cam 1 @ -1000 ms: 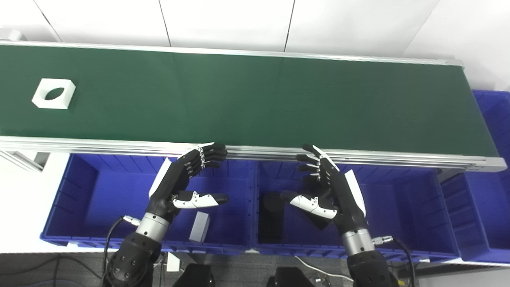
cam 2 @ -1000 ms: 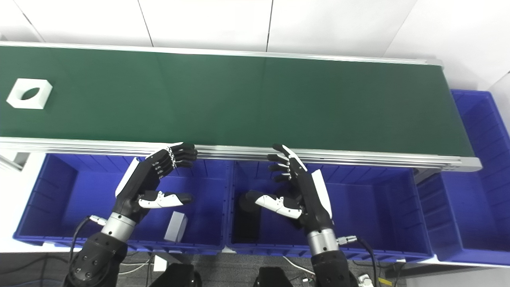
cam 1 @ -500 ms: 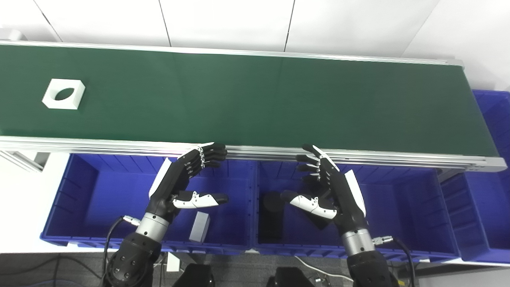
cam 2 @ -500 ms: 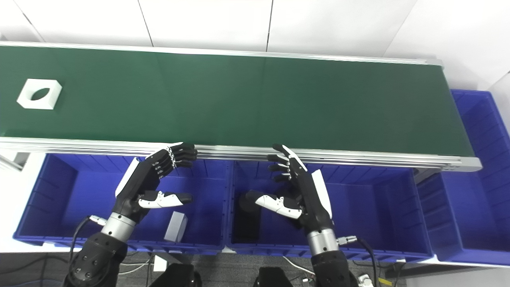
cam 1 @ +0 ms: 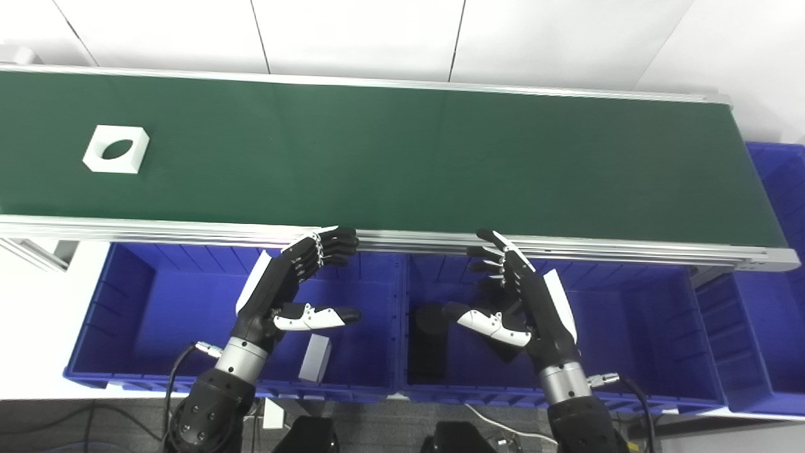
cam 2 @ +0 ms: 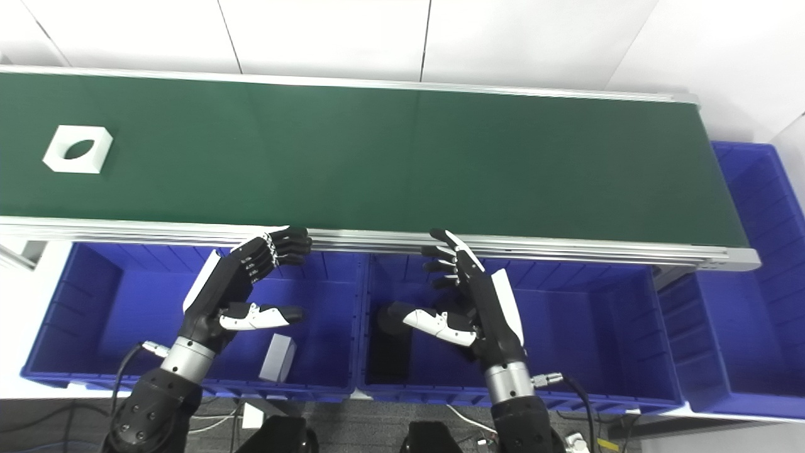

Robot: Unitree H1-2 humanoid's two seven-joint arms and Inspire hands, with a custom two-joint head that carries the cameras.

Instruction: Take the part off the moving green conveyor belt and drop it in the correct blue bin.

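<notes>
A white square part with an oval hole (cam 1: pixel 116 150) lies flat on the green conveyor belt (cam 1: pixel 402 157) at its far left. My left hand (cam 1: pixel 283 292) is open and empty above the left blue bin (cam 1: pixel 132 302), far to the right of the part and below the belt's near rail. My right hand (cam 1: pixel 522 302) is open and empty above the middle blue bin (cam 1: pixel 629 327). The part also shows in the right eye view (cam 2: pixel 78 149).
A white block (cam 1: pixel 316 357) lies in the left bin. A black part (cam 1: pixel 427 343) lies in the middle bin. A third blue bin (cam 1: pixel 777 277) stands at the belt's right end. The belt's aluminium rail (cam 1: pixel 188 229) runs just above both hands.
The white part has moved to the right along the belt. Both hands have stayed where they were.
</notes>
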